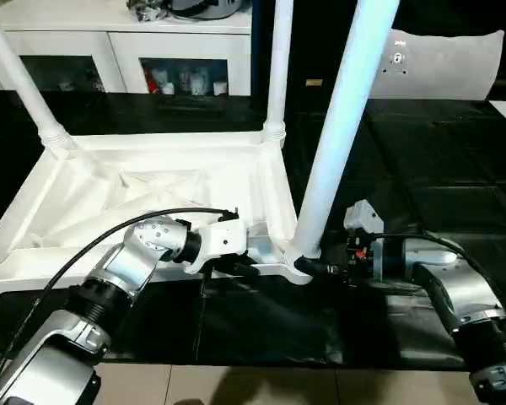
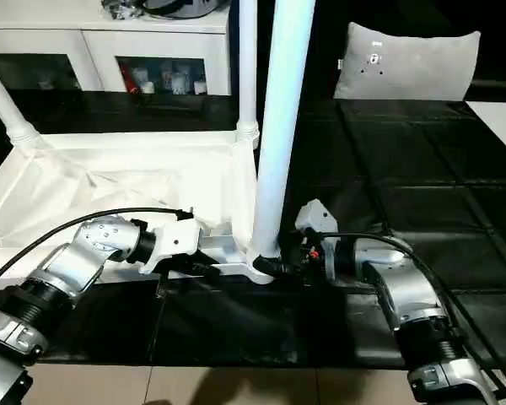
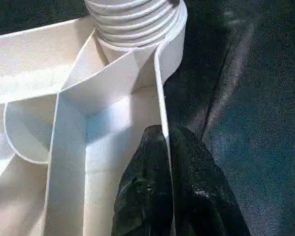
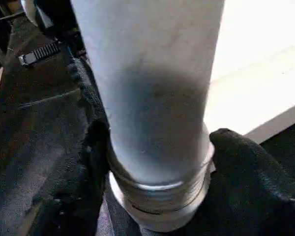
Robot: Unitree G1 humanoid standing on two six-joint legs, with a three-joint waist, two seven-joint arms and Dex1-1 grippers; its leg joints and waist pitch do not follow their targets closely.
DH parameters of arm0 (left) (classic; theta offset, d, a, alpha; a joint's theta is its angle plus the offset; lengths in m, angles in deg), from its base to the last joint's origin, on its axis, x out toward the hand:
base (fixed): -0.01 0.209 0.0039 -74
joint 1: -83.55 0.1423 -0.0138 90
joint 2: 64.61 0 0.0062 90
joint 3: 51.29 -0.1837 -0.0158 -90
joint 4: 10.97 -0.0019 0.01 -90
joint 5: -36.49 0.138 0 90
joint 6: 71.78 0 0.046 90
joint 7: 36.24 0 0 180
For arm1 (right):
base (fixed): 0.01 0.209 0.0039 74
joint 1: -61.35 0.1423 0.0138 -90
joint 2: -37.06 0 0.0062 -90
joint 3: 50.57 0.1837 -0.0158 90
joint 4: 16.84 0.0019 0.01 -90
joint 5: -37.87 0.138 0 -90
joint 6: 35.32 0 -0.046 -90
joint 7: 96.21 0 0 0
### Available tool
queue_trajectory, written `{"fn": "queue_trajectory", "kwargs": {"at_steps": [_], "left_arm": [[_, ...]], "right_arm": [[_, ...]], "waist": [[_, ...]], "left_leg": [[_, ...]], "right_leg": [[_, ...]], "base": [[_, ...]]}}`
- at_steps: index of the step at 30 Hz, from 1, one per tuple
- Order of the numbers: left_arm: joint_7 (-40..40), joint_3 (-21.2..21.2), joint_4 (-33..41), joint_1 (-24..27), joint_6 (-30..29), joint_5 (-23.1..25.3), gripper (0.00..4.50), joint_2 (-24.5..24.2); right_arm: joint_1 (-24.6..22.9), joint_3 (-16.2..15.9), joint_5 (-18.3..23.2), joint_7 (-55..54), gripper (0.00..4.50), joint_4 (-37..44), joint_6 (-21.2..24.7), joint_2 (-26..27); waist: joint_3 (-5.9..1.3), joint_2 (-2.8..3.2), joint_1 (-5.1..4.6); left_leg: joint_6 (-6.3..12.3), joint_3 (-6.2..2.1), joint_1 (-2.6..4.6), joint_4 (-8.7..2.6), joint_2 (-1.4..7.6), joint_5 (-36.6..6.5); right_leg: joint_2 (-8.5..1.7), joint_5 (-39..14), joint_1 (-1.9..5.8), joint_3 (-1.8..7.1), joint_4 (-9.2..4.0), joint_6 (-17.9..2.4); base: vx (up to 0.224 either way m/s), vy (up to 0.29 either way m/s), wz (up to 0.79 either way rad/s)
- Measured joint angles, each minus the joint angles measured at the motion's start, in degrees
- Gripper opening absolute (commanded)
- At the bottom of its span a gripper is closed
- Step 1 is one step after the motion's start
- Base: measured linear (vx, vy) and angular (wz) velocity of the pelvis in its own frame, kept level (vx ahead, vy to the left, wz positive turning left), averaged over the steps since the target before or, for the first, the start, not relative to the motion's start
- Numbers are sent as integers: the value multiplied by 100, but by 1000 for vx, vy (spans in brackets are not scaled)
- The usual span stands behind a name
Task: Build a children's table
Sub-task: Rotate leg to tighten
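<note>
The top lies underside-up on the black table. The left gripper pinches its near rim; the right gripper's fingers straddle the near-right corner's leg — twist squarely, keeping it upright.

Head stereo pair looks down over both forearms; wrist cameras sit close.

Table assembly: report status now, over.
Left pincer shut on the tabletop rim. Right pincer around the near leg at its threaded base. Three legs standing in sockets. Nothing in the way.
</note>
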Motion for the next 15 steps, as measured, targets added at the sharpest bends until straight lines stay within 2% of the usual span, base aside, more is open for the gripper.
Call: {"fn": "queue_trajectory", "kwargs": {"at_steps": [3,9,15], "left_arm": [[0,1,-28,-9,6,0,0,0],[4,3,-37,-10,-23,-6,0,4],[-1,134,103,32,-632,-78,0,91]], "right_arm": [[2,0,10,0,279,-40,-34,23],[-3,2,30,20,272,-85,-68,38],[-122,80,65,-352,272,243,458,223]], "waist": [[0,0,-3],[0,0,0],[-1,0,-12]], "left_leg": [[-2,0,3,3,2,-1],[-3,1,10,5,2,-1],[-20,2,21,11,2,-5]], "right_leg": [[0,0,0,1,6,0],[0,-4,0,1,18,-6],[0,-5,0,5,37,-8]], "base": [[0,0,0],[0,0,0],[0,0,0]]}}
